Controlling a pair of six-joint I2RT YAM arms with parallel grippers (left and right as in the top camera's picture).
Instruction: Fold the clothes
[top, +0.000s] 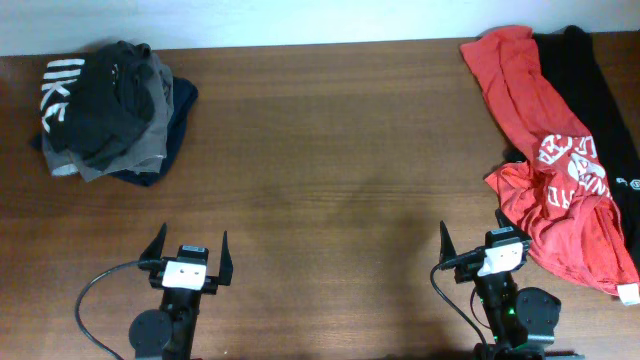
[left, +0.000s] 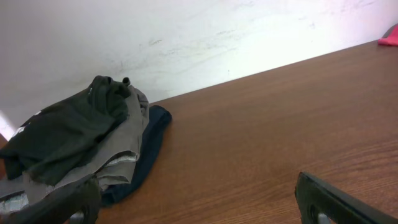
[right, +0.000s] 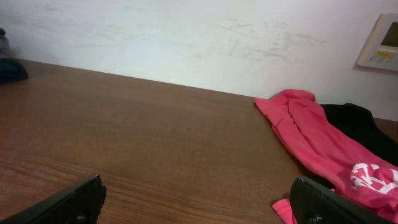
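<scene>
Overhead: red-orange T-shirt (top: 555, 180) lies crumpled at the right of frame, partly over a black garment (top: 600, 90), probably the to-fold pile. The dark stack (top: 110, 110) upper left looks like finished work. Left hand (top: 192, 242) and right hand (top: 473, 238) hover above the bench (top: 330, 150), spread wide and empty, the right one near the shirt.

The overhead camera looks down at a slant on the table (top: 330, 170) from well above and takes in its full width. The left wrist camera sits low over the table, just behind the left pincer (left: 198, 190). It faces the wall (left: 186, 37) past the table's far edge and shares the dark clothes pile (left: 68, 143) with the overhead view. The right wrist camera, equally low behind the right pincer (right: 198, 186), faces that wall and shares the red T-shirt (right: 311, 137).
</scene>
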